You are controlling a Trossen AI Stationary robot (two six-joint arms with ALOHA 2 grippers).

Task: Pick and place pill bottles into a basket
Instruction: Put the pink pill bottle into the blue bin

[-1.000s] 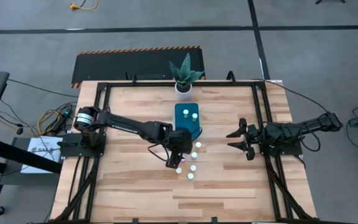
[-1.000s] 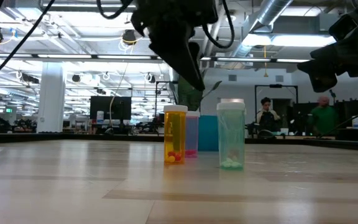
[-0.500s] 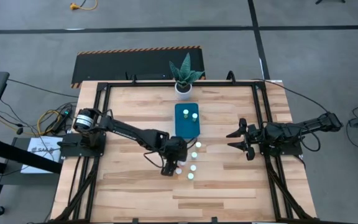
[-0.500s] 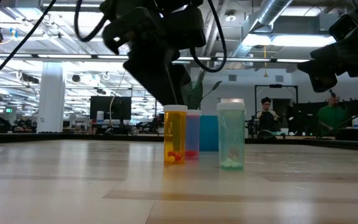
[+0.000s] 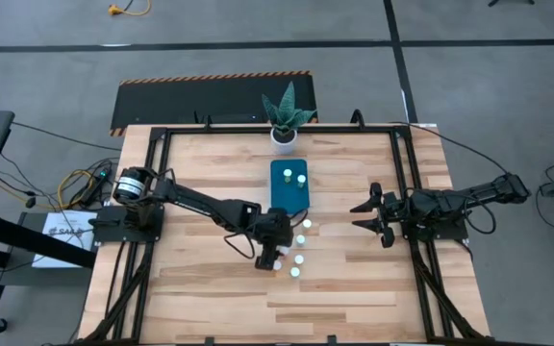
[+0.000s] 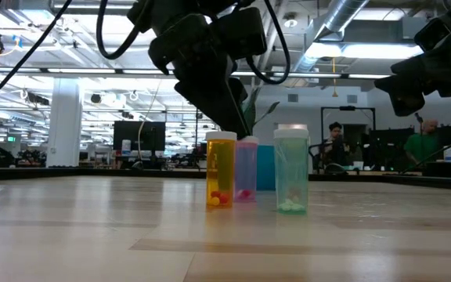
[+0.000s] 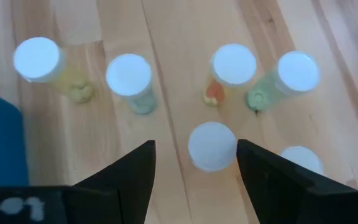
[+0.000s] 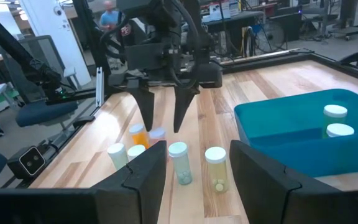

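Left gripper (image 7: 194, 155), jaws wide, above white-capped pill bottles (image 7: 212, 145) on wooden desk (image 5: 354, 288); colours distinguishable at desk level and in the left wrist view.

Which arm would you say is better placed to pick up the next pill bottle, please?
Left. The left gripper hangs open directly over the loose pill bottles, one cap between its fingers. The right gripper waits near the table's right edge.

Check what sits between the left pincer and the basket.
Two white-capped pill bottles stand on the wood between the left pincer and the basket; the right wrist view shows it best.
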